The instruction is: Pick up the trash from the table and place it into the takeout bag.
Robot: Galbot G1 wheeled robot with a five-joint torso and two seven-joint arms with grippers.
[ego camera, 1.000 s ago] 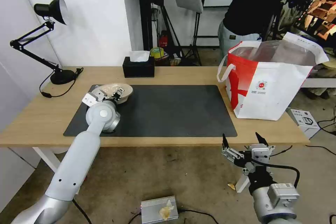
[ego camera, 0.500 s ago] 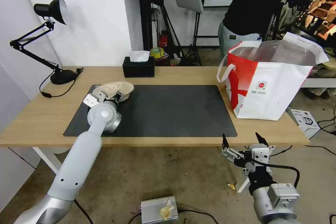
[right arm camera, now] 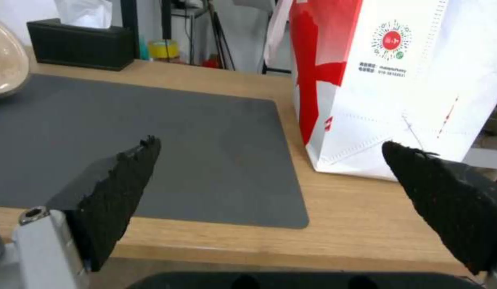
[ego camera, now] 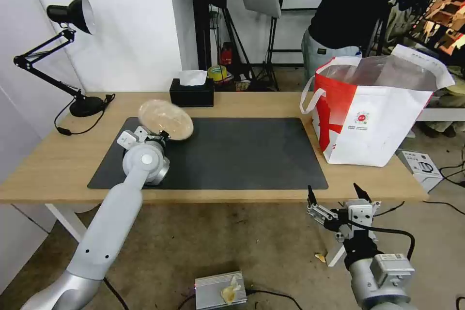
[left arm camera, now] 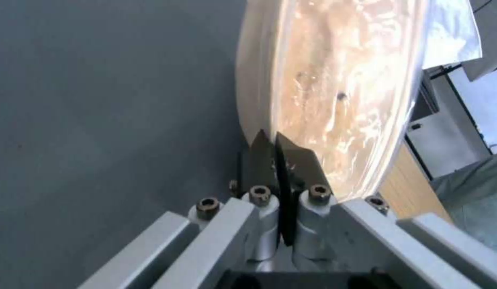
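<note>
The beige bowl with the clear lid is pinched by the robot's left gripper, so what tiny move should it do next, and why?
Probably carry it toward the white and red takeout bag. The left gripper is shut on the rim of the shallow beige bowl, already tilted up off the dark grey mat; the bag stands open at the table's far right.

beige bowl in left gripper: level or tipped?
Tipped. The beige bowl stands nearly on edge above the mat, its clear lid facing the camera, its rim pinched by the left gripper.
</note>
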